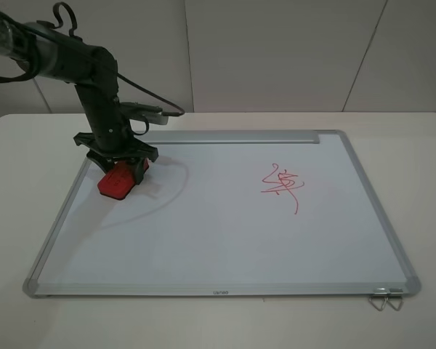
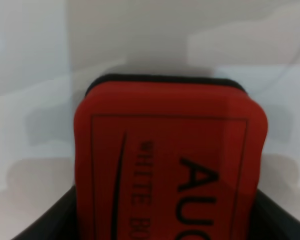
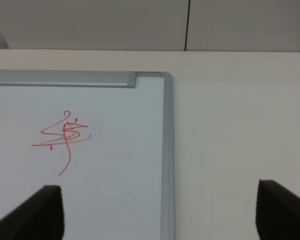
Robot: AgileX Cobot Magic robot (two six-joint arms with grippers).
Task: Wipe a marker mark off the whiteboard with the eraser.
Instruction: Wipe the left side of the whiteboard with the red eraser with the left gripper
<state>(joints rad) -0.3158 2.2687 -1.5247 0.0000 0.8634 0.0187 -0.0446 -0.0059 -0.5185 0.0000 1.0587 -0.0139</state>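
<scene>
Exterior high: my L gripper (image 1: 120, 163) clamps eraser (image 1: 117, 182) at far-left of board (image 1: 203, 240), felt side down for wiping; mark (image 1: 282, 185) lies well right. R gripper (image 3: 160, 210) wide, empty.

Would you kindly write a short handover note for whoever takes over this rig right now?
Left claw: shut on the eraser, at the far left of the whiteboard.
Right claw: open, empty, near the board's right edge.
Marker mark: unwiped, right of centre, apart from the eraser.
Done: eraser gripped.
To do: carry it to the mark and wipe.
</scene>
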